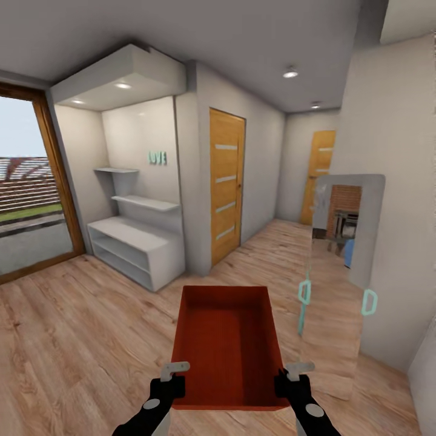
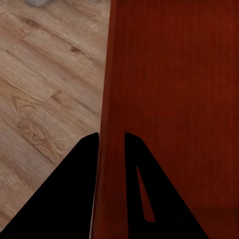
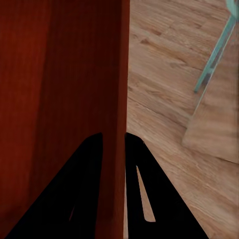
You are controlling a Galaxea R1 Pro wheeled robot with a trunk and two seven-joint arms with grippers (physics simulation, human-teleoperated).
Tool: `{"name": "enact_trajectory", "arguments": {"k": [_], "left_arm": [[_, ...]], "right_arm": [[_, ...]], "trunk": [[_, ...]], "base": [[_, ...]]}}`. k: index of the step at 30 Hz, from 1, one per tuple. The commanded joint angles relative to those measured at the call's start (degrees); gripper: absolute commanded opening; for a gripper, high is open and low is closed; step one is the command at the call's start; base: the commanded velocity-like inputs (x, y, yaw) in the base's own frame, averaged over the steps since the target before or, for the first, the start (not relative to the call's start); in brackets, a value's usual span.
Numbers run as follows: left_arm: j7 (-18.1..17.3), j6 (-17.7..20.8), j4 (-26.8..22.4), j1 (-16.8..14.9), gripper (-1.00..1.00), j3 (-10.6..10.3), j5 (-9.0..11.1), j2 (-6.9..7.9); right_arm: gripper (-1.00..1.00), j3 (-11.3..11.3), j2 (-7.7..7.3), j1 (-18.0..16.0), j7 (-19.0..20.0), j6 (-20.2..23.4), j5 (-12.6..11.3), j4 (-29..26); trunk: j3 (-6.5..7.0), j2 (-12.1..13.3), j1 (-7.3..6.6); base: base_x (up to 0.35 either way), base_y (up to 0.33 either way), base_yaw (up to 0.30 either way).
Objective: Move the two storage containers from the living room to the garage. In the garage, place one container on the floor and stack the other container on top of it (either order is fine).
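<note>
Nearest the camera in the head view, the left gripper (image 1: 174, 370) and the right gripper (image 1: 295, 371) each clamp a side wall of one orange-red storage container (image 1: 227, 345), which hangs between them above the light wood plank floor (image 1: 79, 339). The left wrist view shows the left gripper (image 2: 110, 142) with one finger outside and one inside the container (image 2: 174, 99), closed on its thin wall. The right wrist view shows the right gripper (image 3: 114, 141) clenched on the opposite wall of the container (image 3: 59, 89) in the same way. The box is open-topped and empty, its long axis pointing away from the robot.

Just to the right stands a tall mirror (image 1: 339, 272) with teal fittings, leaning at the white wall and reflecting red brick. Farther left is a white shelf unit (image 1: 136, 245) in an alcove, beside a wood-framed glass door (image 1: 36, 181). Beyond, a wooden slatted door (image 1: 226, 184) sits in the grey wall, and a second one (image 1: 320, 175) closes the far end of the hallway.
</note>
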Motion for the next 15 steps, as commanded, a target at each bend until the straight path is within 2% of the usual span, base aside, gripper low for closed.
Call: {"name": "enact_trajectory", "arguments": {"k": [1,6,15], "left_arm": [[0.43,-0.19,-2.45,-0.05,-1.0,0.18,-0.46,0.01],[0.4,-0.19,-2.45,-0.03,-1.0,0.18,-0.38,-0.01],[0.43,-0.19,-2.45,-0.07,-1.0,0.18,-0.37,0.01]], "right_arm": [[-1.0,0.7,-0.01,0.0,0.4,-0.12,0.19,0.21],[-1.0,0.7,-0.01,0.0,0.4,-0.12,0.19,0.21],[-1.0,0.7,-0.01,0.0,0.4,-0.12,0.19,0.21]], "trunk": [[-0.02,-0.04,0.05],[-0.02,-0.04,0.05],[-0.02,-0.04,0.05]], "base": [[0.289,0.182,-0.198],[0.289,0.186,-0.164],[0.288,0.207,-0.013]]}}
